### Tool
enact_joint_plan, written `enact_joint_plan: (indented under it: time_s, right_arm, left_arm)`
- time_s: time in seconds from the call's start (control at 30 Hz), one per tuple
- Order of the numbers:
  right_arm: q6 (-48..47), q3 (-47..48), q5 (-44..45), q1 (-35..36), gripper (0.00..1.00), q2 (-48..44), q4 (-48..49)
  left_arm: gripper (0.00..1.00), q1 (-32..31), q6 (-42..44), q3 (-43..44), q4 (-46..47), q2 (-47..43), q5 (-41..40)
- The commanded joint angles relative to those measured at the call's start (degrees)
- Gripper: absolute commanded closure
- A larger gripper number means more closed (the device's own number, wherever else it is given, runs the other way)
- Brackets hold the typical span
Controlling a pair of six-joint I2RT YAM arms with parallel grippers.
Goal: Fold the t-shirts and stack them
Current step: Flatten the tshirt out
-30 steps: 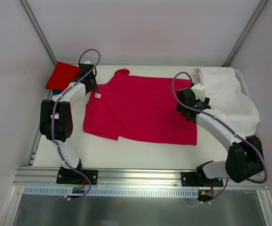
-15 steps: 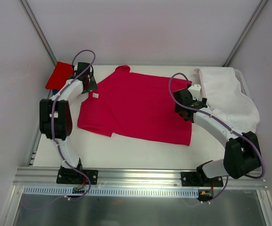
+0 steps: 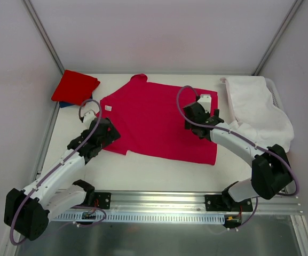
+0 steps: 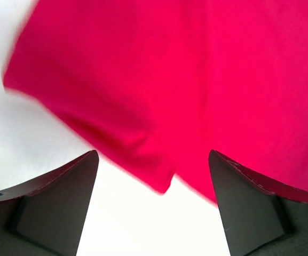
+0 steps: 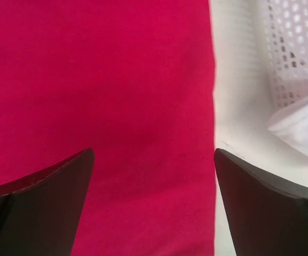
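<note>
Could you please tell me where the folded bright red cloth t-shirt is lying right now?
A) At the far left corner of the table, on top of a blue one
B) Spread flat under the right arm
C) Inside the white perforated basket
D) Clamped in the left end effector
A: the folded bright red cloth t-shirt lies at the far left corner of the table, with the edge of a blue t-shirt showing beneath it.

left gripper (image 4: 152, 157): jaws opened, let go, drew back | crimson-pink t-shirt (image 3: 159, 120): slid left
</note>
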Motion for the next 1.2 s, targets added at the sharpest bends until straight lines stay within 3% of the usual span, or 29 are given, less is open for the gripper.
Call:
enact_joint_plan:
  time_s: [0.0, 0.17, 0.33, 0.8, 1.03, 1.17]
  right_arm:
    - [-1.20, 4.70, -0.92, 3.17, 0.01, 1.78, 1.94]
    - [-1.11, 8.83, 1.80, 6.69, 0.01, 3.64, -0.96]
    - [-0.15, 8.66, 1.71, 7.40, 0.00, 3.63, -1.49]
    - [1.08, 6.29, 3.82, 7.84, 0.01, 3.28, -2.90]
    - [1.08, 6.29, 4.35, 8.01, 0.01, 4.51, -3.25]
    - [0.91, 6.11, 5.05, 8.01, 0.01, 4.86, -3.25]
  left_arm:
    - [0.16, -3.65, -11.11, -6.44, -0.61, -5.17, 2.02]
    - [0.19, -10.32, -19.54, -14.78, -0.70, -6.06, 2.29]
    - [0.23, -12.09, -24.92, -18.49, -0.53, -5.71, -2.72]
    - [0.27, -13.32, -27.74, -17.88, 0.88, 0.52, -10.01]
    - [0.34, -13.32, -28.45, -15.60, 2.28, 5.44, -11.86]
    - [0.44, -13.32, -28.44, -13.66, 2.90, 10.01, -12.92]
